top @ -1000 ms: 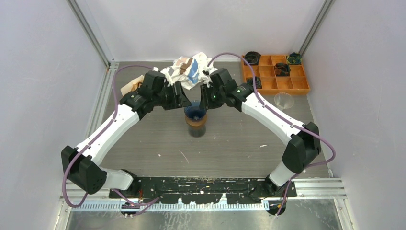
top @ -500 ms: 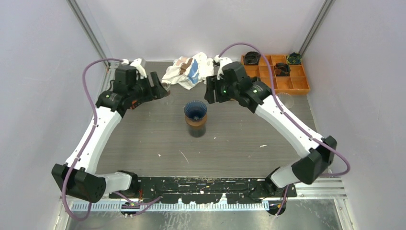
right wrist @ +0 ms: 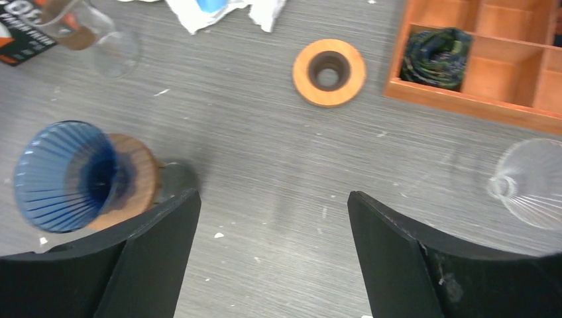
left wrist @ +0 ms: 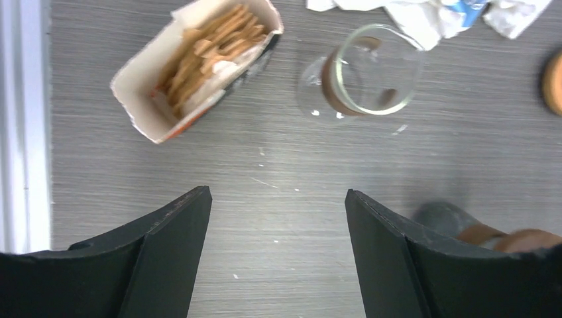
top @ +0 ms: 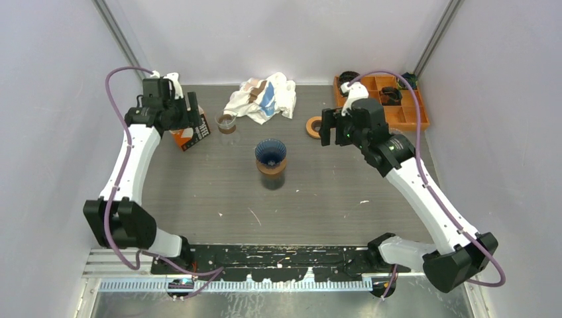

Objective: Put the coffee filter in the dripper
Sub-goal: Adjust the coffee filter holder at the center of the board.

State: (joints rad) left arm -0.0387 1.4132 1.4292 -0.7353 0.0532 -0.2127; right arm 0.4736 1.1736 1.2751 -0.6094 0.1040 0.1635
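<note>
Blue dripper (top: 270, 154) upright at centre of surface (top: 331, 192), well apart from both arms. Left end effector (left wrist: 277, 199) wide, holding nothing, hangs by the filter box (left wrist: 142, 106) at far left. Brown filters (left wrist: 205, 50) sit stacked inside it. Glass cup (left wrist: 368, 73) just beside box. Right end effector (right wrist: 273, 199) wide, also holding nothing, near wood ring (right wrist: 329, 71). Cloth (top: 262, 96) and orange tray (top: 412, 119) at back.

Ahead of the left gripper (left wrist: 277, 193) and to its left, the box of filters (left wrist: 199, 63) is found, with a glass cup (left wrist: 371, 73) ahead to its right. The dripper (right wrist: 73, 175) is set left of the right gripper (right wrist: 273, 195). A ring (right wrist: 329, 71) lies ahead, a compartment tray (right wrist: 464, 105) ahead-right, and a glass cone (right wrist: 530, 182) to the right.
</note>
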